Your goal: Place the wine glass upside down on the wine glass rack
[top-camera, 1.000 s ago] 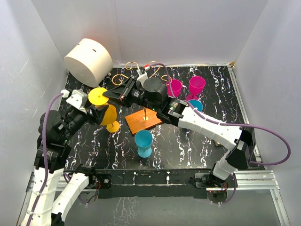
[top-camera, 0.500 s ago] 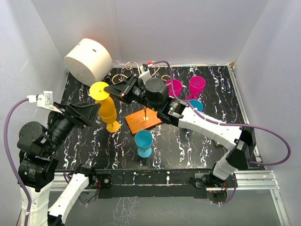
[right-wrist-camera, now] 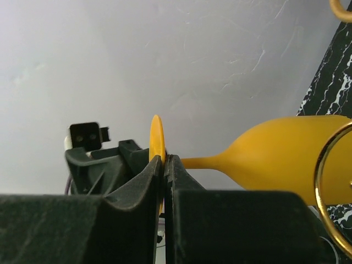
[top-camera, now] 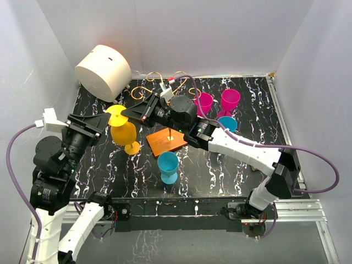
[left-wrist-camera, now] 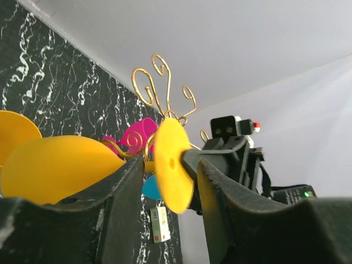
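Jaws of my right gripper (right-wrist-camera: 163, 165) were clamped on the foot of the yellow wine glass (top-camera: 124, 133), held upside down left of the wine glass rack (top-camera: 165, 142). My left gripper (left-wrist-camera: 170, 165) had its jaws apart around that foot. I judged it best to keep the bowl down, then slide the stem slowly into a scroll.

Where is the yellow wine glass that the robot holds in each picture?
Top external: yellow wine glass left of centre.
Left wrist: lower left, foot disc at centre.
Right wrist: lying across the right half, foot pinched by the right gripper.
Shared landmark: wine glass rack, by its gold curls.
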Action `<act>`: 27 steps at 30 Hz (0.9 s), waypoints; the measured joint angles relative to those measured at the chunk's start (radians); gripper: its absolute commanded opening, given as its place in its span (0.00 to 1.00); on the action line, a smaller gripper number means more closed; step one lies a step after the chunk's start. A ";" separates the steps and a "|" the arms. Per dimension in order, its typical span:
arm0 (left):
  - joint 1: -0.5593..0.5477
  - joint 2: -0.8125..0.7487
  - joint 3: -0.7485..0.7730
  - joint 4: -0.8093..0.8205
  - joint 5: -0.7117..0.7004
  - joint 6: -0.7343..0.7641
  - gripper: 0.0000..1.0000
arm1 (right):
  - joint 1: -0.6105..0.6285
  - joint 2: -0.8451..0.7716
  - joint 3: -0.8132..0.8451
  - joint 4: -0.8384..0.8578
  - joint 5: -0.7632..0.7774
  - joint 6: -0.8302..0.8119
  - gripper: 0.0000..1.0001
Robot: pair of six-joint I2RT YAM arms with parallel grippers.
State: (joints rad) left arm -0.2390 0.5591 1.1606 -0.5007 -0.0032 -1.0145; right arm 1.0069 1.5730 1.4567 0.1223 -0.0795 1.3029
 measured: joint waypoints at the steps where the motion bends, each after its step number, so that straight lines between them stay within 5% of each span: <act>1: 0.000 0.000 -0.019 0.013 0.000 -0.013 0.42 | 0.000 -0.002 0.000 0.003 -0.006 0.000 0.00; 4: 0.000 0.001 -0.060 0.030 0.000 -0.045 0.43 | 0.000 -0.018 0.000 0.010 -0.022 0.000 0.00; 13: -0.002 -0.005 -0.093 0.138 0.037 -0.083 0.16 | 0.000 -0.045 -0.011 0.009 -0.028 -0.014 0.00; 15: -0.002 0.001 -0.094 0.158 0.050 -0.087 0.00 | 0.000 -0.045 -0.013 0.008 -0.029 -0.015 0.00; 18: -0.002 0.008 -0.094 0.182 0.065 -0.093 0.00 | 0.000 -0.047 -0.013 0.006 -0.026 -0.015 0.00; 24: -0.001 0.025 -0.093 0.211 0.093 -0.085 0.00 | -0.001 -0.053 -0.013 0.003 -0.019 -0.019 0.51; 27: -0.001 0.048 -0.085 0.193 0.080 -0.064 0.00 | 0.000 -0.060 -0.013 -0.022 -0.002 -0.037 0.65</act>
State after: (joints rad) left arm -0.2398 0.6075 1.0752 -0.3073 0.0765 -1.0790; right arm 1.0069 1.5135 1.4433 0.1001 -0.0814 1.2659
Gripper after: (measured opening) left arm 0.015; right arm 0.519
